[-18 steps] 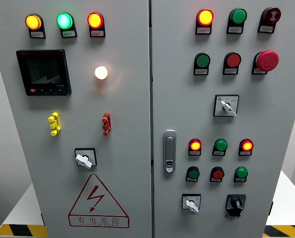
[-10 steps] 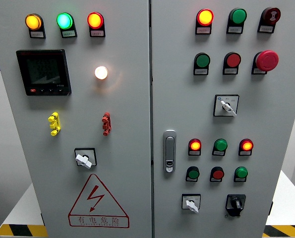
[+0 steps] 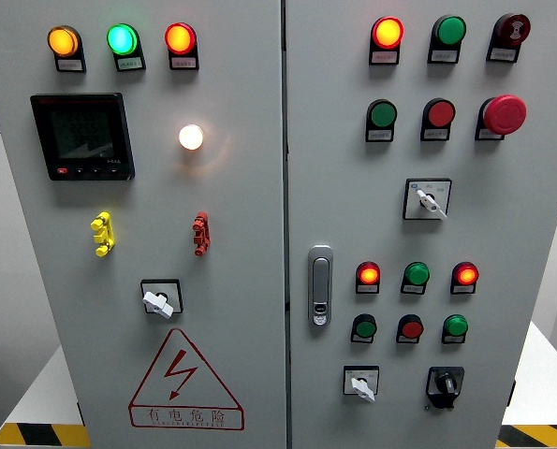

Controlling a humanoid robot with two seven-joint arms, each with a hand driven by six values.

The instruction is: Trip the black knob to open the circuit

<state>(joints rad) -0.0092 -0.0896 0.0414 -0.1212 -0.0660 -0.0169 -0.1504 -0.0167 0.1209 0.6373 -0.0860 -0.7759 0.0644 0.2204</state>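
The black knob (image 3: 445, 385) is a rotary switch at the lower right of the grey cabinet's right door (image 3: 540, 234), its pointer angled down to the left. To its left sits a white selector switch (image 3: 361, 383). Neither of my hands shows anywhere in the head view.
Lit indicator lamps, among them a red one (image 3: 368, 274), and a red emergency stop button (image 3: 504, 113) fill the right door. A metal door handle (image 3: 320, 285) stands near the seam. The left door carries a meter (image 3: 81, 137), a lit white lamp (image 3: 191, 137) and a warning triangle (image 3: 184, 379).
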